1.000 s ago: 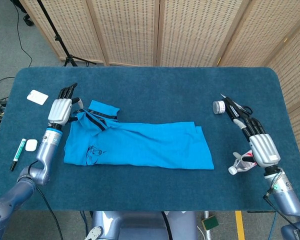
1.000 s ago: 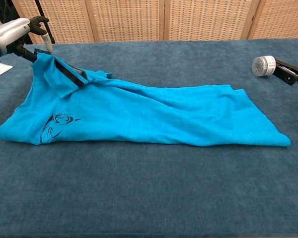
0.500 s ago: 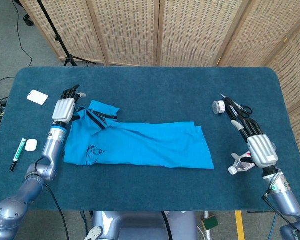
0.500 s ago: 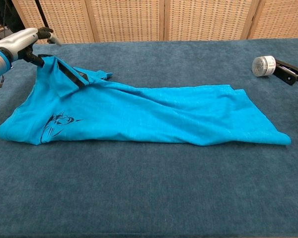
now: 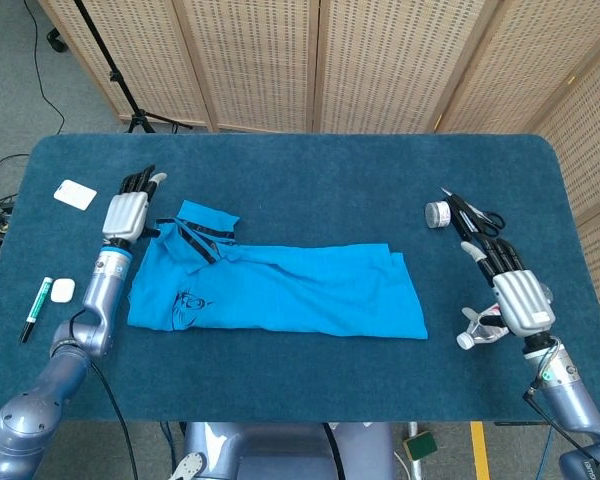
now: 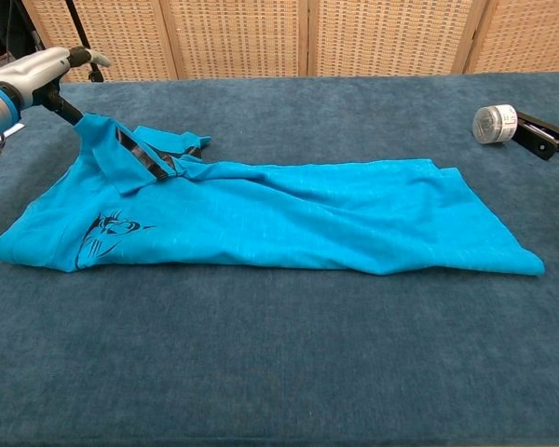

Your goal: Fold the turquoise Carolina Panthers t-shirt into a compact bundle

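The turquoise t-shirt (image 5: 280, 290) lies across the middle of the blue table as a long folded band, its panther logo (image 6: 107, 233) at the left end. Its black-trimmed collar (image 6: 149, 149) sits at the far left. My left hand (image 5: 127, 208) is at that corner, and a dark finger (image 6: 65, 107) reaches down to the collar's edge, which peaks up to it as if pinched. My right hand (image 5: 517, 290) rests far to the right of the shirt, fingers stretched out and holding nothing.
A small round jar (image 5: 438, 214) and black scissors (image 5: 477, 216) lie at the back right. A clear plastic bottle (image 5: 479, 329) sits by my right hand. A white card (image 5: 75, 193), a small white case (image 5: 62, 290) and a marker (image 5: 35, 310) lie at the left edge.
My left hand has lowered the collar corner, so the collar now lies flatter and more spread out. The right hand has drawn back slightly toward the table's front edge.
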Robot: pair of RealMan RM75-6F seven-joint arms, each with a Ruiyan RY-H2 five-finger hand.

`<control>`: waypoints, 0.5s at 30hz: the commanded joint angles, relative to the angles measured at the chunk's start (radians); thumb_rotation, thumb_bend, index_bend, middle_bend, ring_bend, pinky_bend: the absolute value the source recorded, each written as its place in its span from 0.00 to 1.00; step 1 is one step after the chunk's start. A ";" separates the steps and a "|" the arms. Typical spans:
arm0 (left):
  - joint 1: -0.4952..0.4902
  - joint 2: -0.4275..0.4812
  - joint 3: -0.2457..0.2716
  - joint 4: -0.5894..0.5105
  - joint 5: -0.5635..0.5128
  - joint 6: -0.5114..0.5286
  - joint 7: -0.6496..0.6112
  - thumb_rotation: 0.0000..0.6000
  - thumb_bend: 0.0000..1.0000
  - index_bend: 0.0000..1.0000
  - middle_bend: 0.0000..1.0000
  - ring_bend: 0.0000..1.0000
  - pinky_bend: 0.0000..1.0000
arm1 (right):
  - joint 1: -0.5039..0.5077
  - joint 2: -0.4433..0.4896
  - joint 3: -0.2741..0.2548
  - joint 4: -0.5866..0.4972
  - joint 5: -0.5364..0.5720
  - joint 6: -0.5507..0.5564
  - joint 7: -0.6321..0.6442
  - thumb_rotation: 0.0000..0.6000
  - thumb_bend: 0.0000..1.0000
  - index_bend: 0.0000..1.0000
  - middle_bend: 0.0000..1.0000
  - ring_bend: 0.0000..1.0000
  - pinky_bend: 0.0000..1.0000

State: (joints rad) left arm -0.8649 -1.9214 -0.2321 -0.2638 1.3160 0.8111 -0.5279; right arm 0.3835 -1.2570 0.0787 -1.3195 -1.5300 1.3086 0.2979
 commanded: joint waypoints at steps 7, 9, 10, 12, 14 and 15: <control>-0.021 -0.001 -0.066 0.010 -0.067 -0.004 0.035 1.00 0.00 0.00 0.00 0.00 0.00 | 0.000 0.001 0.000 -0.004 -0.002 -0.006 -0.009 1.00 0.10 0.00 0.00 0.00 0.00; -0.021 0.003 -0.068 0.007 -0.069 0.002 0.042 1.00 0.00 0.00 0.00 0.00 0.00 | 0.000 0.001 0.001 -0.005 -0.001 -0.007 -0.009 1.00 0.10 0.00 0.00 0.00 0.00; -0.020 0.005 -0.068 0.005 -0.069 0.005 0.044 1.00 0.00 0.00 0.00 0.00 0.00 | -0.001 0.001 0.002 -0.005 -0.001 -0.006 -0.009 1.00 0.10 0.00 0.00 0.00 0.00; -0.019 0.010 -0.072 0.002 -0.072 0.015 0.043 1.00 0.00 0.00 0.00 0.00 0.00 | -0.002 0.001 0.003 -0.005 -0.001 -0.004 -0.010 1.00 0.10 0.01 0.00 0.00 0.00; -0.018 0.017 -0.078 -0.005 -0.074 0.039 0.023 1.00 0.00 0.00 0.00 0.00 0.00 | -0.002 0.002 0.003 -0.007 -0.002 -0.003 -0.009 1.00 0.11 0.01 0.00 0.00 0.00; -0.017 0.020 -0.081 -0.005 -0.075 0.050 0.016 1.00 0.00 0.00 0.00 0.00 0.00 | -0.003 0.003 0.003 -0.008 -0.003 -0.002 -0.009 1.00 0.11 0.01 0.00 0.00 0.00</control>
State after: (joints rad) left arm -0.8834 -1.9070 -0.3081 -0.2653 1.2429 0.8467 -0.5002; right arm 0.3808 -1.2542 0.0818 -1.3276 -1.5332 1.3064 0.2892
